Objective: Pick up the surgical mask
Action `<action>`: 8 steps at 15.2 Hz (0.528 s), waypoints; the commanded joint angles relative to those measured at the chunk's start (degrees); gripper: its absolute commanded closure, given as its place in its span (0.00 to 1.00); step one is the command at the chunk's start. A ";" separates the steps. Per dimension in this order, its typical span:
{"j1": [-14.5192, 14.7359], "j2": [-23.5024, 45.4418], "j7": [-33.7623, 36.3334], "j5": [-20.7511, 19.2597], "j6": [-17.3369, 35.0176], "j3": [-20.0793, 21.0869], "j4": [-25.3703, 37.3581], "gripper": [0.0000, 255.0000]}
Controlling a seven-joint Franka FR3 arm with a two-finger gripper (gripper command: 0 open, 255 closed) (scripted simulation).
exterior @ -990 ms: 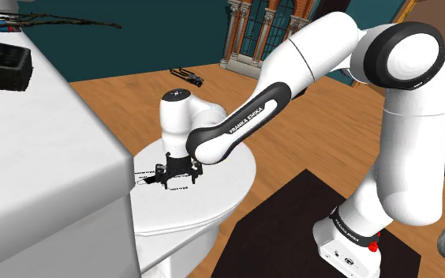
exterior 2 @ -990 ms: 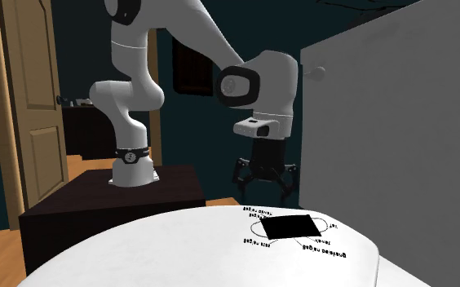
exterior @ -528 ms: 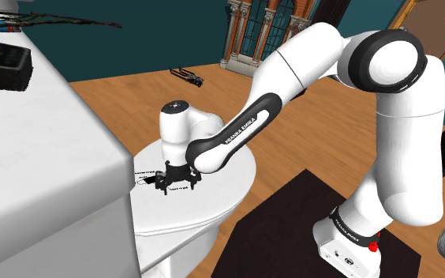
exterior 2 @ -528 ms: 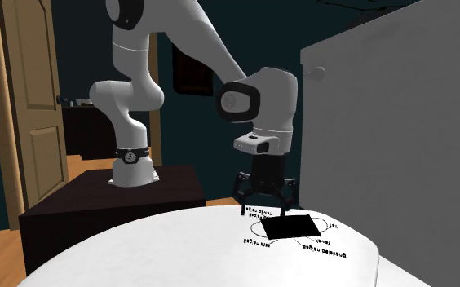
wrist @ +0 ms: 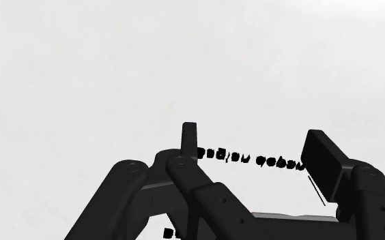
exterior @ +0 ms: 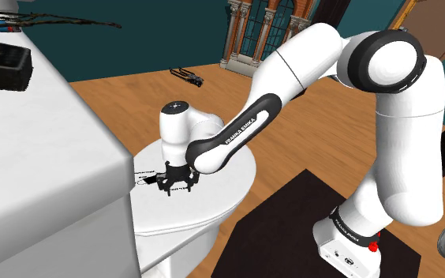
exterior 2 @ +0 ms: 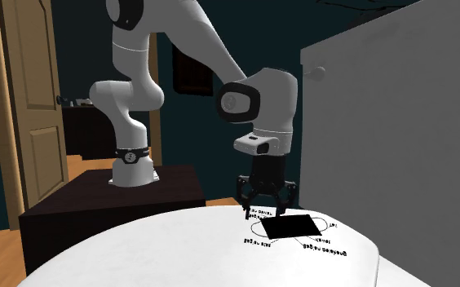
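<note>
Lowering noted since a second ago: tool (exterior 2: 264, 212), fingers (wrist: 323, 158) spread, gripping nothing, poised at the edge of the black mask (exterior 2: 289, 227) on the white surface (exterior 2: 139, 253); wrist vertical, elbow raised.

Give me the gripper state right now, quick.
Gripper: open, fingers apart at the edge of the black mask, holding nothing.
</note>
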 commanded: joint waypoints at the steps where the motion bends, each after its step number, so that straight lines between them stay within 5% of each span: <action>1: 0.00 0.00 0.00 0.00 0.00 0.00 0.00 1.00; 8: -1.06 -3.71 -1.25 1.94 -3.16 1.48 -0.38 1.00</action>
